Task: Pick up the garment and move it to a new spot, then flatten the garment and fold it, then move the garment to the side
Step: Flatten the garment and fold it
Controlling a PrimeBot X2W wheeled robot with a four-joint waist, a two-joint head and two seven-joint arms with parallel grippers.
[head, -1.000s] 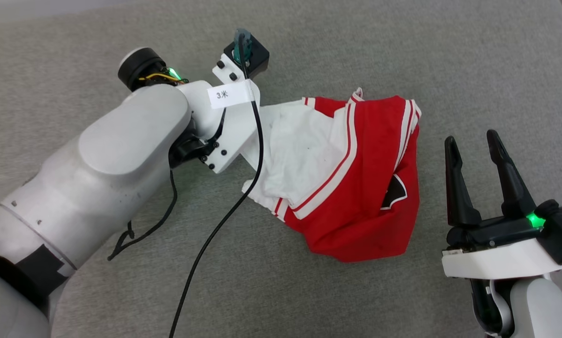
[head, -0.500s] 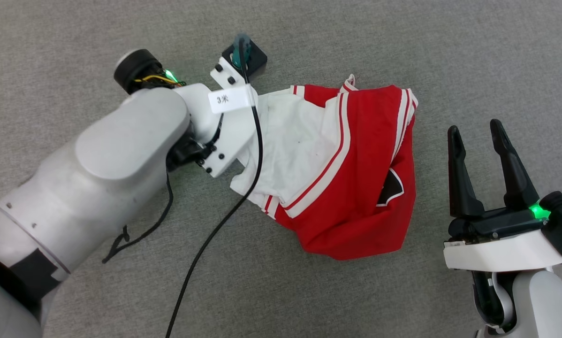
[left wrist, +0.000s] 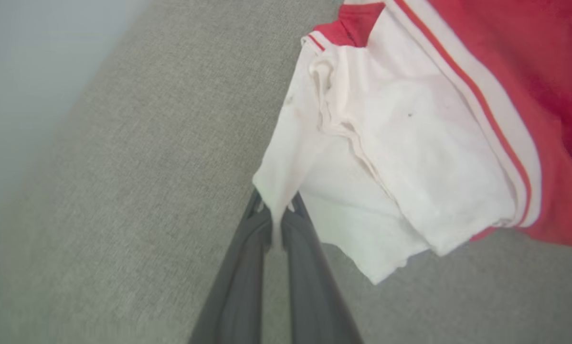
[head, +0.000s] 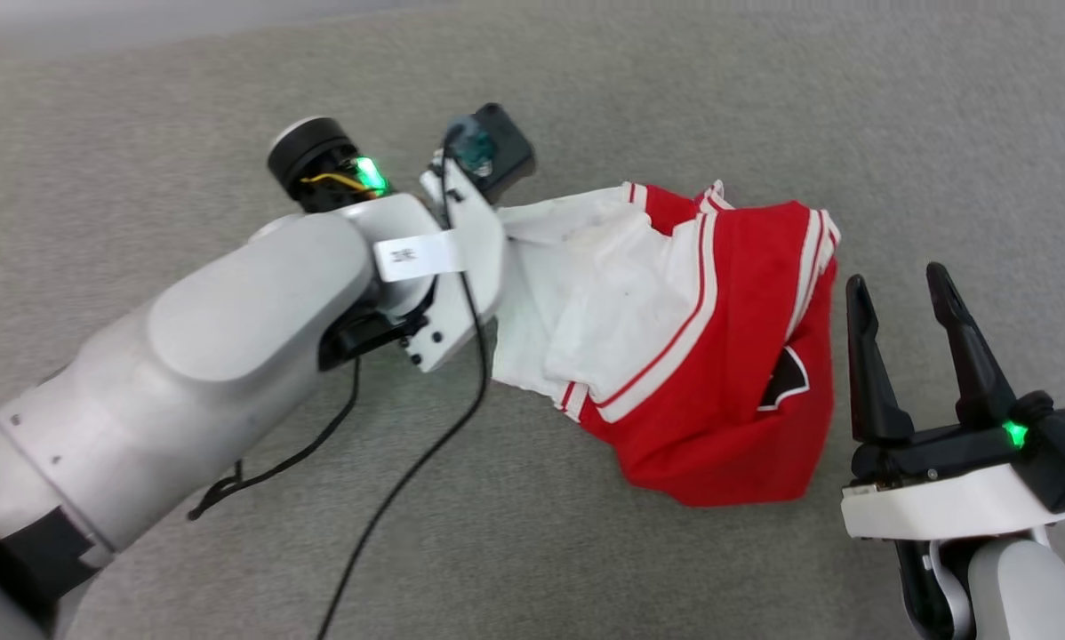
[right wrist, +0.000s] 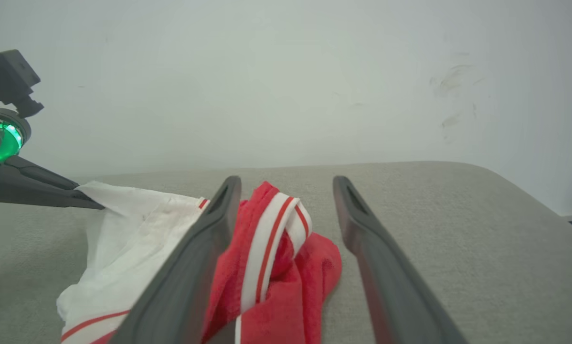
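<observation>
The grey cloth-covered counter [head: 764,89] runs back to a pale wall, and on it the garment [head: 719,373] lies crumpled between our two hands, its red body bunched toward the right and its white sleeve [left wrist: 410,157] pulled out to the left. A second ago our left hand [left wrist: 277,215] stood wide by that sleeve; now its jaws have closed on the sleeve's edge, the cloth drawn to a taut point — so we judge the grasp made and the lift to a new spot ready to begin. Our right hand [head: 896,276] stands wide and empty just beside the red heap.
</observation>
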